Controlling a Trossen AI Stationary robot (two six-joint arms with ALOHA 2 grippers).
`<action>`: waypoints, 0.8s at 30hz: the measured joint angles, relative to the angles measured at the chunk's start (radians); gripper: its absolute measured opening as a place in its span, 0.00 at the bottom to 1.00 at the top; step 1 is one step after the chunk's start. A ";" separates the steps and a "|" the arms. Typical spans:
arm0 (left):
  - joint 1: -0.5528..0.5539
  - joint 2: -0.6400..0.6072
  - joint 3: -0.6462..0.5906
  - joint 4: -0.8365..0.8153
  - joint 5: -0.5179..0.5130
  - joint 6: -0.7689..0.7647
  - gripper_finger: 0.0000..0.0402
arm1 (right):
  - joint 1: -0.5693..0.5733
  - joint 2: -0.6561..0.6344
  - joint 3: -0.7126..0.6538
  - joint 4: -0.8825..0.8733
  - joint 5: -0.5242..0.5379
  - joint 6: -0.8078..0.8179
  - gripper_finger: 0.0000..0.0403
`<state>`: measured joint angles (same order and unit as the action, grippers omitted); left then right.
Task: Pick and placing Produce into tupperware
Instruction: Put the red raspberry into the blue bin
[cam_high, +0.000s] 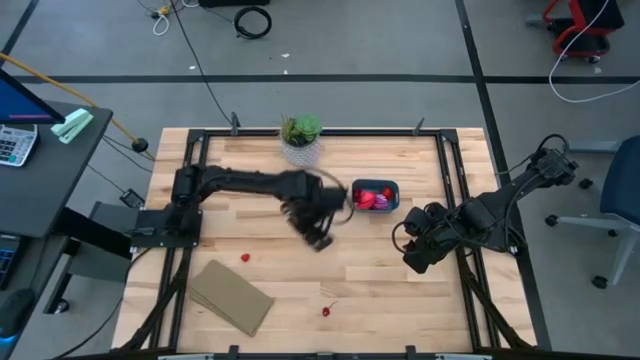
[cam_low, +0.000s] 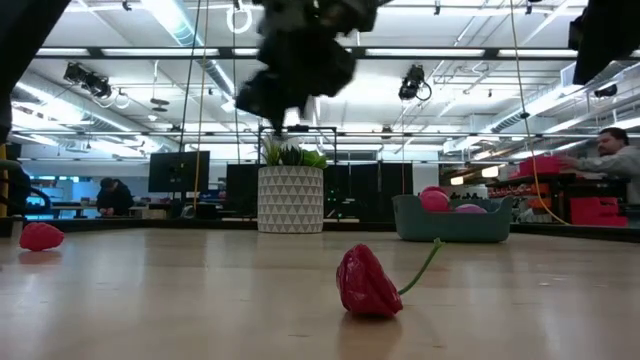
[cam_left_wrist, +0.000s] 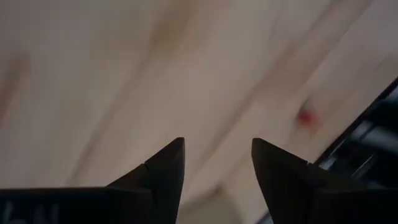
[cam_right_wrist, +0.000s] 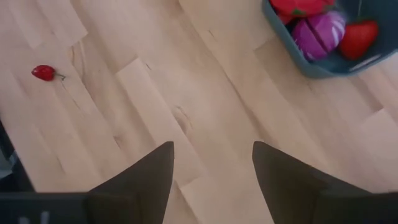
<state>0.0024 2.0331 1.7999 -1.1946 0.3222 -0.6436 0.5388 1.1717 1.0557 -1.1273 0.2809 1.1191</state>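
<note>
While the teal tupperware (cam_high: 376, 196) sits toward the table's far right part with several red pieces and a purple-and-white one already inside, two small red pieces of produce lie loose on the bare wood. One red piece (cam_high: 245, 258) lies toward the left edge, just beyond the tan slab (cam_high: 231, 297); a stemmed red piece (cam_high: 326, 311) lies close to the near edge, about midway along it.

The left pincer (cam_high: 318, 232) hangs above the table's middle, just left of the tub, its fingers spread with nothing between them. Both loose pieces lie nearward from it, one off to the left, one almost straight toward the near edge. In the low view the stemmed piece's stalk (cam_low: 420, 270) trails off to one side, so its long axis runs roughly along the near edge.

The right pincer (cam_high: 418, 255) waits near the right edge, fingers spread and empty. The left arm is probably the handier for either piece.

The table is pale planked wood; a potted plant (cam_high: 300, 138) stands at the far edge. Beyond lies a lit workshop with people at benches.
</note>
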 joint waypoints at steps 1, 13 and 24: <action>-0.020 0.000 0.000 -0.054 0.001 -0.004 0.48 | 0.000 0.000 0.000 -0.001 0.006 -0.014 0.56; -0.284 -0.024 -0.044 -0.335 -0.092 -0.152 0.46 | 0.000 0.000 0.000 0.000 0.044 -0.042 0.56; -0.389 -0.175 -0.386 -0.240 -0.122 -0.471 0.50 | 0.000 0.000 0.000 0.002 0.044 0.008 0.56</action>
<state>-0.3870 1.8583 1.4142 -1.4343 0.2005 -1.1143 0.5388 1.1717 1.0557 -1.1254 0.3248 1.1271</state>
